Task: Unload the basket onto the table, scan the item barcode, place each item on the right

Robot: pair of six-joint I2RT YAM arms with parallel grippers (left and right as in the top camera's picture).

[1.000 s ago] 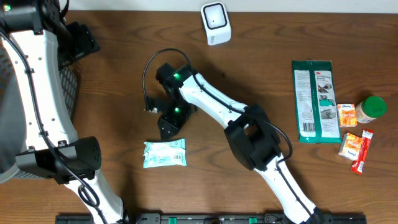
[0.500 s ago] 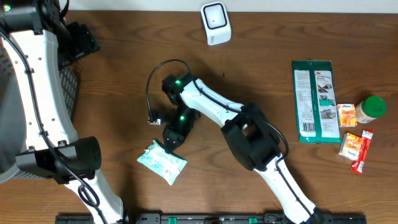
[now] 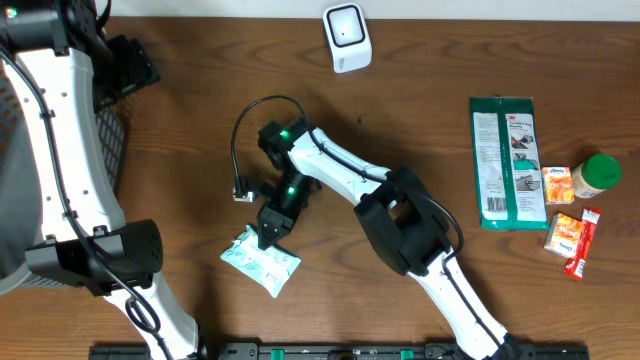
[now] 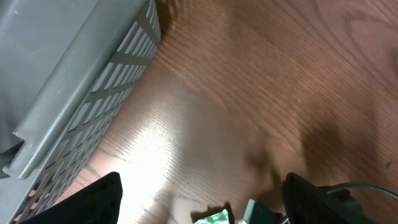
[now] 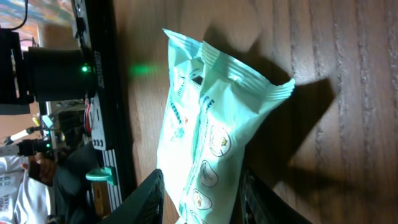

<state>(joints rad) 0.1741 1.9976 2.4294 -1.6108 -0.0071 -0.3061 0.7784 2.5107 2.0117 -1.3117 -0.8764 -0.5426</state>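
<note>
R arm (image 3: 340,172) stretched fwd-left, R pincer (image 3: 268,236) not yet closed on mint packet (image 3: 262,264).

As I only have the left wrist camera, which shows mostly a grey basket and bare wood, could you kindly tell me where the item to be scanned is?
Observer: A mint-green packet lies on the table near the front edge, left of centre.
Operator: Thank you. Is either arm on it?
Observer: Yes, the right gripper has its fingers on either side of one end of it but has not yet closed on it.
Operator: And where is the scanner, please?
Observer: The white scanner stands at the far edge of the table, well apart from the packet.
</note>
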